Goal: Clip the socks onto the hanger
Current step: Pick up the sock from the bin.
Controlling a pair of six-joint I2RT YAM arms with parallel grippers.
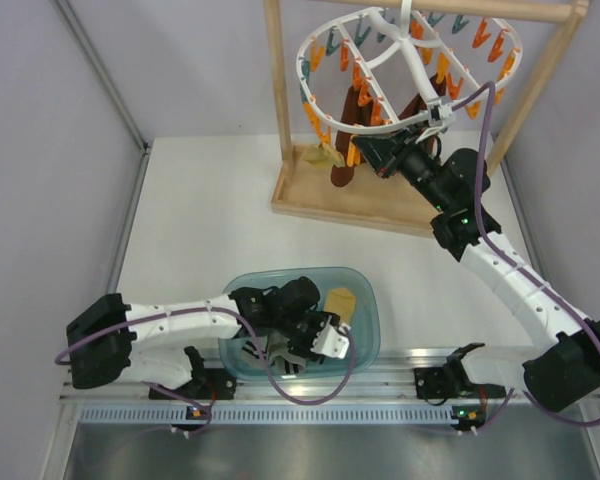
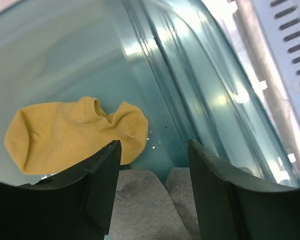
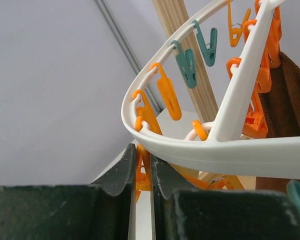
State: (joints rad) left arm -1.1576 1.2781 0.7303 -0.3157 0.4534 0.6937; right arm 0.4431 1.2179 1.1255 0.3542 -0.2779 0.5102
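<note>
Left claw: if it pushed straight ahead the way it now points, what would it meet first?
Most likely the grey sock in the teal tub, right ahead of the left claw, whose jaws stand open; the mustard sock sits off to the side. Depth is unclear.

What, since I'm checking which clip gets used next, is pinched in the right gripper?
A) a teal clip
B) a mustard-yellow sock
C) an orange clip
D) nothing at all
C: the right wrist view shows the right gripper closed on an orange clip that dangles under the white rim of the hanger, with no sock there.
</note>
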